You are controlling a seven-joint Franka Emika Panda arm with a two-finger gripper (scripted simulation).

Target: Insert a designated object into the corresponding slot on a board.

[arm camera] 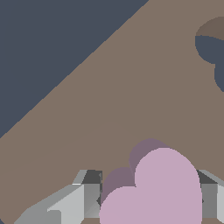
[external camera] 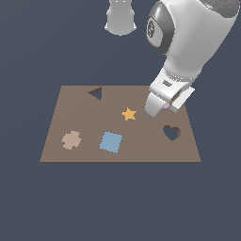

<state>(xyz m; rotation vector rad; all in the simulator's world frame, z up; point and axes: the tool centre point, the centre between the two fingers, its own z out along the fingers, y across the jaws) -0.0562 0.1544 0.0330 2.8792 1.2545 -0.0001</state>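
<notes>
- In the wrist view the pink heart block (arm camera: 153, 192) sits between the two grey fingers (arm camera: 85, 199), which close against its sides; the gripper (arm camera: 148, 201) holds it, with its darker side face showing (arm camera: 109, 100) just beyond.
- The heart-shaped slot (arm camera: 212, 52) lies farther off, partly out of frame.
- In the exterior view the slot (external camera: 171, 132) is at about 5 o'clock from the gripper (external camera: 157, 109), near but apart; only a pink sliver (external camera: 165, 107) shows.
- The orange star (external camera: 128, 114) lies at 9 o'clock, the triangular hole (external camera: 96, 93) beyond.

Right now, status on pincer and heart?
Pincer shut on pink heart. Heart slot empty, just beyond, towards the board's near edge. Orange star beside, not blocking.
</notes>
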